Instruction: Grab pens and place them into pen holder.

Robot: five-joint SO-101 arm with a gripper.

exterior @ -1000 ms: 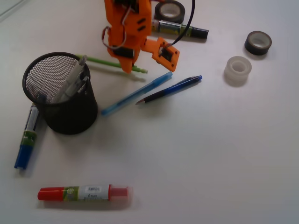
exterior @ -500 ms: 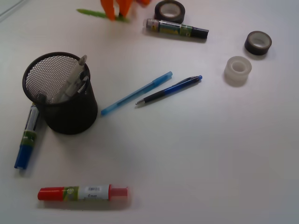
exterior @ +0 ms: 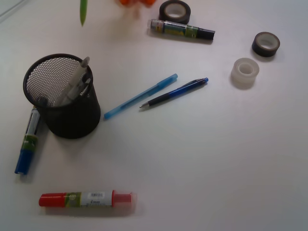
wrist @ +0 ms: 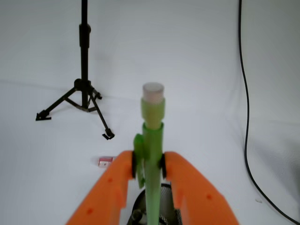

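Observation:
My orange gripper (wrist: pixel 149 165) is shut on the green pen (wrist: pixel 152 154), which stands upright between the jaws; the pen holder's mesh rim (wrist: pixel 166 201) shows below it. In the front view only a bit of the orange gripper (exterior: pixel 137 2) shows at the top edge, and the green pen (exterior: pixel 83 12) hangs near the top left, above the round black mesh pen holder (exterior: pixel 67 103). Two silver/white pens (exterior: pixel 74 84) stand inside it. On the table lie a translucent light blue pen (exterior: pixel 140 96) and a dark blue click pen (exterior: pixel 174 92).
A thick blue-capped marker (exterior: pixel 27 142) lies left of the holder, a red-capped marker (exterior: pixel 86 198) near the front, a black-capped marker (exterior: pixel 182 29) at the back. Tape rolls: black (exterior: pixel 174 10), dark (exterior: pixel 265 44), clear (exterior: pixel 245 72). A tripod (wrist: pixel 83 93) and cable (wrist: pixel 243 93) are behind.
The gripper has lifted the green pen off the table and out past the top edge; the pen has turned from lying flat to hanging upright, further left.

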